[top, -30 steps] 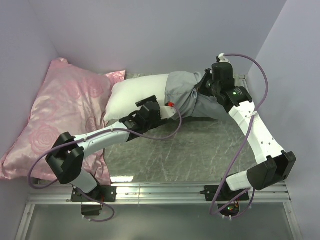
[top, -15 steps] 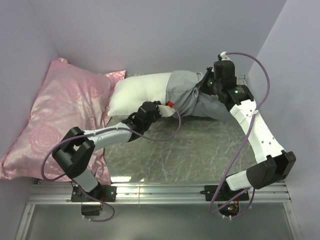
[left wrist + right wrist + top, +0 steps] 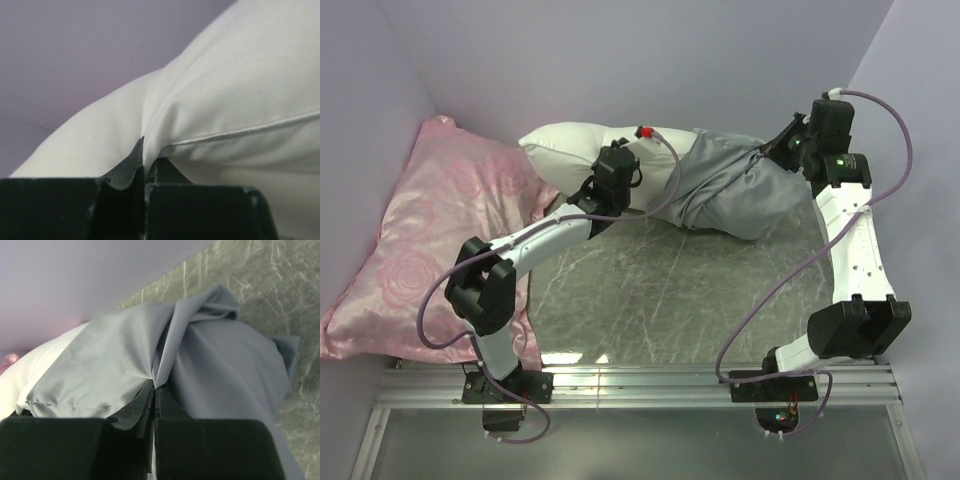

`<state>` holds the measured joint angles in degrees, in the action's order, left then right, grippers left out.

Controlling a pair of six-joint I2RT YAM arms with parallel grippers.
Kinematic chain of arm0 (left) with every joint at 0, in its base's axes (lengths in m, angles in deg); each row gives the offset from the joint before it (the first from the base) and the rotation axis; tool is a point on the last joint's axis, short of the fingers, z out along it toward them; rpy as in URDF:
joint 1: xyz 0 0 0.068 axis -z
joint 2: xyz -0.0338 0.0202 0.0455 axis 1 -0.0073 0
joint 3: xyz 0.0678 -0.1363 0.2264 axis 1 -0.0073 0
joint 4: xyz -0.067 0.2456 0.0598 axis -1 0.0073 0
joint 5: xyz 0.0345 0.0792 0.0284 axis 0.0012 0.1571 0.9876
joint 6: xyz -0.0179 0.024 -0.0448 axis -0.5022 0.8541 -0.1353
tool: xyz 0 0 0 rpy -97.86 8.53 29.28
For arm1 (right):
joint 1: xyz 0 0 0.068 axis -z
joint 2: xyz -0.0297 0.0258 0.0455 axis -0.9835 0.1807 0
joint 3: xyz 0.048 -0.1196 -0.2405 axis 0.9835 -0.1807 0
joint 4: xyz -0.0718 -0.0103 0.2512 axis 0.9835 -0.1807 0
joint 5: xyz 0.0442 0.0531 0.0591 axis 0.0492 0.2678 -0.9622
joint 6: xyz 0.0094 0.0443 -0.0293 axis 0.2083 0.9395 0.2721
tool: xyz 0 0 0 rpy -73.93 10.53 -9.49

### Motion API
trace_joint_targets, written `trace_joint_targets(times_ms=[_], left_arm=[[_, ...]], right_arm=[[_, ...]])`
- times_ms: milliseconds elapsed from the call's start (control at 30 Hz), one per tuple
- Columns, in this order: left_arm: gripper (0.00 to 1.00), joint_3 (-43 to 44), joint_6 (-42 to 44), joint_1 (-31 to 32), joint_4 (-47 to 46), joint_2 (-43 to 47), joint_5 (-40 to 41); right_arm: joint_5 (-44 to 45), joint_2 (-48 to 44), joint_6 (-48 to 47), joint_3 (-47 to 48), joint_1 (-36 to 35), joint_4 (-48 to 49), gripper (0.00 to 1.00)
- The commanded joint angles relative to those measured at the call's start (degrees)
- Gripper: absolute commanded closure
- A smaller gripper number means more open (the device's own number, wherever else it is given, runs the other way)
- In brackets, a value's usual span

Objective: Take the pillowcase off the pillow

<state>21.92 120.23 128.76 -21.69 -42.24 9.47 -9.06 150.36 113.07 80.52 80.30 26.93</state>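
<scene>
The white pillow (image 3: pixel 570 148) is lifted along the back wall, its left end bare. A grey pillowcase (image 3: pixel 735 185) still covers its right part and sags down to the table. My left gripper (image 3: pixel 608 162) is shut on a pinched fold of the white pillow (image 3: pixel 240 100); the cloth runs between its fingertips (image 3: pixel 131 162). My right gripper (image 3: pixel 782 146) is shut on a fold of the grey pillowcase (image 3: pixel 110 360) at its right end, with the fabric drawn taut away from the jaws. The white pillow (image 3: pixel 30 372) shows at the left of the right wrist view.
A shiny pink rose-patterned pillow (image 3: pixel 430 240) leans in the left corner, under my left arm. The marbled grey table top (image 3: pixel 660 290) lies in front. Lilac walls close in at back, left and right. A metal rail (image 3: pixel 650 385) runs along the near edge.
The left gripper closed on the pillow and lifted it back and up. The right gripper pulled the pillowcase rightward, so more white pillow is bared and the case is stretched.
</scene>
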Motion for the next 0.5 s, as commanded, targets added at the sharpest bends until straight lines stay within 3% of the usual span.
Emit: trace_joint_targets(times_ms=[0,33,100,167,267,333,367,467], left_arm=[[1.00,8.2,-5.1,-3.2,1.6,0.6,12.1],[1.00,9.1,-6.3,-3.3,5.6,0.8,10.5],[1.00,9.5,-7.2,-3.1,4.9,1.4,8.6],[1.00,13.3,-9.1,-2.7,9.7,0.4,7.7],[1.00,17.5,-11.4,-2.7,14.8,-2.0,7.3],[1.00,22.8,-14.6,-2.8,19.4,-4.8,7.4],[1.00,25.6,-16.4,-2.9,27.4,-7.3,6.6],[1.00,32.7,-19.6,-2.8,32.9,-9.8,4.4]], right_arm=[[2.3,-0.4,-0.3,6.3,3.9,0.8,1.00],[1.3,-0.2,-0.3,7.3,3.9,0.8,0.97],[-2.6,0.3,-0.8,7.4,2.4,1.9,0.84],[-2.9,3.1,-2.4,11.0,0.2,-0.9,0.64],[5.2,3.0,-5.6,11.0,-5.3,-2.1,0.42],[9.6,0.2,-6.5,7.6,-6.2,-0.6,0.33],[9.8,-1.7,-7.1,6.6,-6.2,-0.1,0.31],[11.7,-6.4,-7.8,2.2,-6.2,1.1,0.25]])
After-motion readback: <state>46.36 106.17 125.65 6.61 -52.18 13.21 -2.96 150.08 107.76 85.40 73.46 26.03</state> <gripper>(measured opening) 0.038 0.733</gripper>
